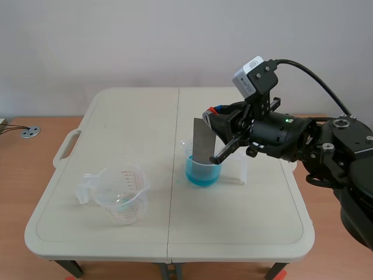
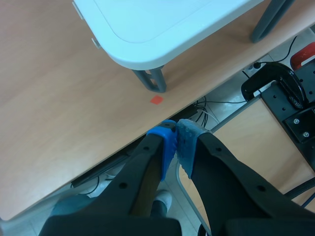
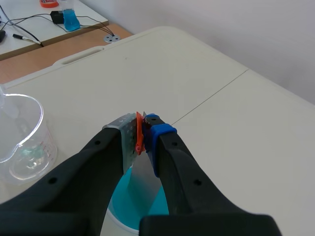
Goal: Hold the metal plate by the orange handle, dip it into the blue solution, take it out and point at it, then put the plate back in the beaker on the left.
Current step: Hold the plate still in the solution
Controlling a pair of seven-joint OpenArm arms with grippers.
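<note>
Right gripper (image 3: pixel 143 133) pinches the orange handle (image 3: pixel 139 138), metal plate (image 1: pixel 203 140) with its lower end in the blue solution (image 1: pixel 201 177). Left gripper (image 2: pixel 176 141) sits pressed together, holding nothing.

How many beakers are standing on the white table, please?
2. An empty clear beaker stands at the left front; a beaker of blue solution stands near the middle, with the metal plate dipped in it.

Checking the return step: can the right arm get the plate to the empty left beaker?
Likely yes: the right arm's jaws hold the plate, and nothing stands between it and the empty beaker.
</note>
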